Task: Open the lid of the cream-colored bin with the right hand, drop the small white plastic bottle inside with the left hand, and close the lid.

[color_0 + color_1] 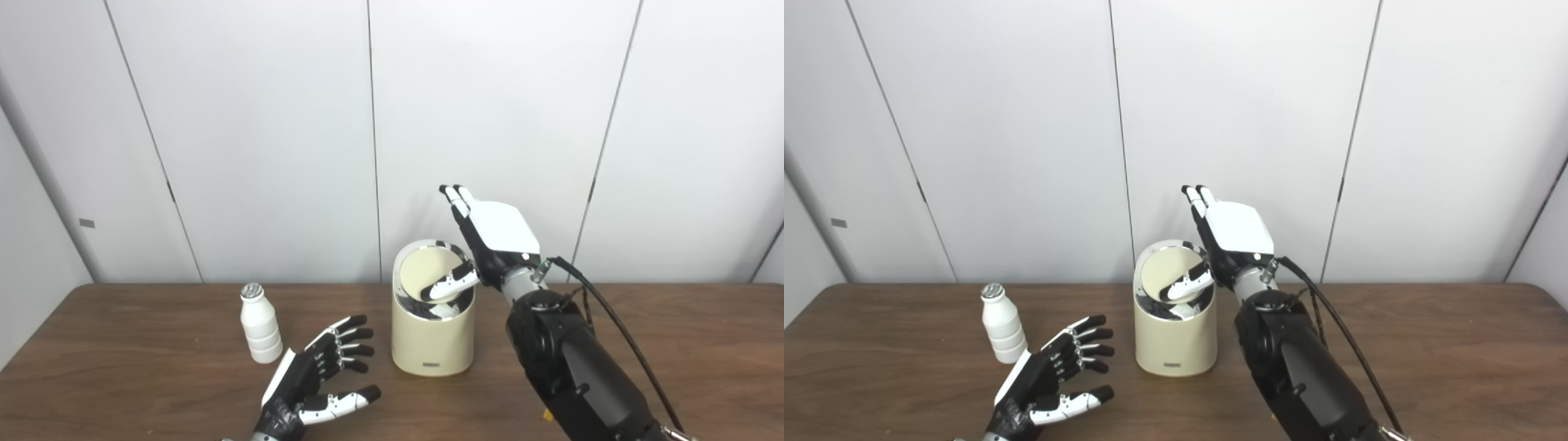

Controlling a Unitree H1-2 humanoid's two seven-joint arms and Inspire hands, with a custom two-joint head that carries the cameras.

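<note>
The right hand [490, 239], fingers spread, pushed the cream-colored round bin's [433, 343] lid; the empty, partly open left hand [321, 373] probably needed the small white plastic bottle [260, 327] next.

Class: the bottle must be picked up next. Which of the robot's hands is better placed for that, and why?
Left. The left hand is partly open above the table right beside the upright bottle, while the right hand is over the bin, thumb on its lid.

Bin [432, 343] rim's far right behind right hand [499, 236]; label [431, 366] too small to read.
</note>
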